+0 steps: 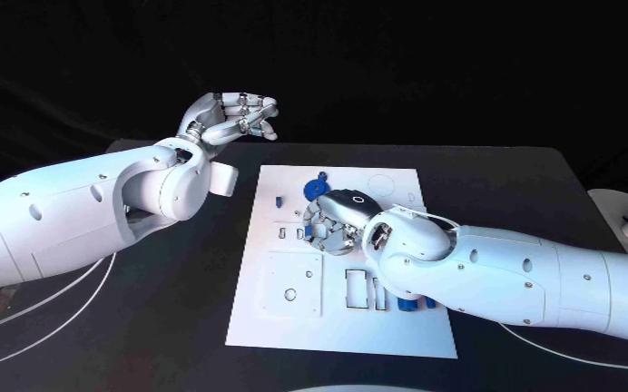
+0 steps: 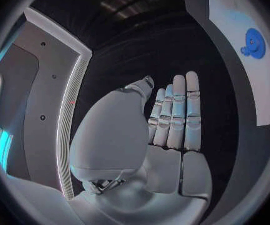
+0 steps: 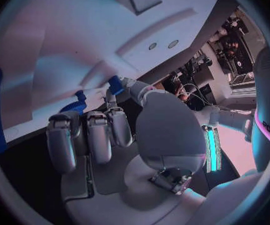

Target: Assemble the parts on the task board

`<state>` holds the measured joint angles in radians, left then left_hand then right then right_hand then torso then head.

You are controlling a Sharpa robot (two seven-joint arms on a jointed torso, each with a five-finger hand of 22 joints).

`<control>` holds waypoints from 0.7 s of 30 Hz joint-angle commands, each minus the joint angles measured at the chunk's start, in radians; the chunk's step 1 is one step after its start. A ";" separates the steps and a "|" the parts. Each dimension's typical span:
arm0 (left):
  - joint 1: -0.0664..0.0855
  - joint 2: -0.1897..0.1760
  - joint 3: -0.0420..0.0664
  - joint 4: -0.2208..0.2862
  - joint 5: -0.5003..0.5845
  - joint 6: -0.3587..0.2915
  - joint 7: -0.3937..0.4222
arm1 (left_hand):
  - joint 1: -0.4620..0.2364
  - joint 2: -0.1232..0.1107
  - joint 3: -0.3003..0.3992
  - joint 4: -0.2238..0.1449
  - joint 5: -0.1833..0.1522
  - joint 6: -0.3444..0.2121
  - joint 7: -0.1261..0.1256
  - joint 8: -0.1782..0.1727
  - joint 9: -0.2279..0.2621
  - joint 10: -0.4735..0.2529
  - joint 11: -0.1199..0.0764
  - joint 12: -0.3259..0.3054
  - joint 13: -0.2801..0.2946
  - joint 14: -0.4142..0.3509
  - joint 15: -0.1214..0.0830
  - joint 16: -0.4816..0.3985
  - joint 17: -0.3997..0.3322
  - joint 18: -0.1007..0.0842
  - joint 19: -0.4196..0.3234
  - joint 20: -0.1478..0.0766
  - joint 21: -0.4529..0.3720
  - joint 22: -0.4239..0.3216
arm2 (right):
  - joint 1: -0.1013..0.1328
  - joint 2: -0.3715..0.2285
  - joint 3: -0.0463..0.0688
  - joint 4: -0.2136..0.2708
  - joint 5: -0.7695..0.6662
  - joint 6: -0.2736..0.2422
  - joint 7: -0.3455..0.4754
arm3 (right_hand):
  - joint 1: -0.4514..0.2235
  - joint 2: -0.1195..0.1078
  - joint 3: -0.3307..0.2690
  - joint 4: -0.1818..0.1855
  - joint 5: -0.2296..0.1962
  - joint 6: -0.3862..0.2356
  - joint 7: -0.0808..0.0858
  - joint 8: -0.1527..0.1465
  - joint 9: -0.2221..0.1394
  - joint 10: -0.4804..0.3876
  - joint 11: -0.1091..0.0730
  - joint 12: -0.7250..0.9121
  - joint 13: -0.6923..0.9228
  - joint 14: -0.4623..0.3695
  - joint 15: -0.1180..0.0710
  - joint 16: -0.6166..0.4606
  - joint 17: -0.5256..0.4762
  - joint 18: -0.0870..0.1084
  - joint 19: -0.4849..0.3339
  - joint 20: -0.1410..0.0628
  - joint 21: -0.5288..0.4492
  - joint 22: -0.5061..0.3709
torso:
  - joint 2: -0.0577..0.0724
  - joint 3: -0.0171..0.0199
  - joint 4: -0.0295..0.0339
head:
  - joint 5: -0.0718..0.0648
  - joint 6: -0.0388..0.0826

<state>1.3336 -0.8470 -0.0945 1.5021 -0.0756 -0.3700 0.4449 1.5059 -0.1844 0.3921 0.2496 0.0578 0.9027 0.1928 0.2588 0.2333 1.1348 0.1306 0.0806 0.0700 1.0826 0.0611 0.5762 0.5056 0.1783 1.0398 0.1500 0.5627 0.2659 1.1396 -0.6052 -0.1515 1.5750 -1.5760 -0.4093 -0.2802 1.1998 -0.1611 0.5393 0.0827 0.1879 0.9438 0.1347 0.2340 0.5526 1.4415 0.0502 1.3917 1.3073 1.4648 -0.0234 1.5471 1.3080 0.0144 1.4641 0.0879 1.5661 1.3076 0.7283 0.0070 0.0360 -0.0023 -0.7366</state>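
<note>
Black table, white task board [image 1: 393, 338]: right hand [image 1: 334, 224] pinching blue part [image 3: 114, 84]; left hand [image 1: 236, 118] raised, fingers loosely curled, empty.

Left arm [image 1: 92, 215] reaching in from the side, bent up. Left hand [image 1: 233, 117] lifted high, holding nothing, fingers [image 2: 175, 117] close side by side. Right arm [image 1: 524, 274] stretched low across. Right hand [image 1: 334, 224] pointing down, fingers [image 3: 87, 135] curled, pinching something small and blue.
</note>
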 commanded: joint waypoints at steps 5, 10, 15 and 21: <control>0.000 0.001 0.000 0.000 0.004 0.017 0.005 | 0.002 0.001 0.005 0.000 -0.005 -0.004 0.000 -0.002 0.001 0.008 0.000 -0.003 0.001 -0.006 0.002 0.004 0.001 0.001 -0.005 0.002 0.004 0.001 | -0.002 0.001 -0.002 0.001 -0.022 0.009 -0.003 | -0.003 -0.016 -0.004 0.003 -0.009 -0.016 0.002 -0.008 -0.004 -0.007 0.002 -0.005 0.099 0.090 0.005 -0.004 0.192 -0.014 0.107 -0.001 0.005 0.263 | 0.000 0.0003 -0.0003 | -0.001 0.000; 0.000 0.000 0.000 -0.001 0.004 0.016 0.004 | 0.002 0.001 0.005 0.000 -0.005 -0.004 0.000 -0.002 0.001 0.008 0.000 -0.003 0.001 -0.006 0.002 0.004 0.001 0.001 -0.005 0.002 0.004 0.001 | -0.002 0.001 -0.002 0.002 -0.025 0.005 -0.002 | -0.012 -0.027 -0.011 0.009 -0.017 -0.024 0.006 -0.013 -0.006 -0.010 0.007 -0.008 0.097 0.089 0.009 -0.005 0.190 -0.014 0.107 0.003 0.005 0.263 | 0.000 0.0000 -0.0004 | -0.003 0.001; 0.000 0.000 0.000 -0.001 0.004 0.017 0.004 | 0.002 0.001 0.005 0.000 -0.005 -0.004 0.000 -0.002 0.001 0.008 0.000 -0.003 0.001 -0.006 0.002 0.004 0.001 0.001 -0.005 0.002 0.004 0.001 | -0.002 0.000 -0.002 0.001 -0.028 0.005 -0.003 | -0.019 -0.034 -0.017 0.013 -0.012 -0.028 0.008 -0.015 -0.007 -0.013 0.009 -0.011 0.094 0.089 0.011 -0.006 0.188 -0.014 0.107 0.005 0.005 0.263 | 0.000 -0.0003 -0.0005 | -0.004 0.001; 0.000 0.000 0.000 -0.001 0.004 0.017 0.004 | 0.002 0.001 0.005 0.000 -0.005 -0.004 0.000 -0.002 0.001 0.008 0.000 -0.003 0.001 -0.006 0.002 0.004 0.001 0.001 -0.005 0.002 0.004 0.001 | -0.002 0.000 -0.002 0.001 -0.031 0.000 -0.003 | -0.031 -0.047 -0.034 0.023 -0.008 -0.036 0.011 -0.020 -0.008 -0.019 0.012 -0.017 0.090 0.088 0.014 -0.007 0.186 -0.014 0.107 0.008 0.005 0.263 | 0.000 -0.0002 -0.0001 | -0.004 0.000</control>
<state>1.3334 -0.8482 -0.0957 1.4998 -0.0756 -0.3693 0.4438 1.5059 -0.1844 0.3920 0.2495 0.0578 0.9027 0.1928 0.2588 0.2330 1.1348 0.1306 0.0806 0.0700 1.0826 0.0612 0.5762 0.5053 0.1783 1.0399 0.1500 0.5626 0.2657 1.1382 -0.6058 -0.1528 1.5753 -1.5883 -0.4106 -0.2808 1.1715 -0.1979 0.5089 0.1053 0.1801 0.9127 0.1468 0.2180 0.5458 1.4307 0.0610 1.3801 1.3080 1.4647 -0.0159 1.5432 1.3080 0.0143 1.4648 0.0885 1.5661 1.3073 0.7283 0.0069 0.0355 -0.0064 -0.7357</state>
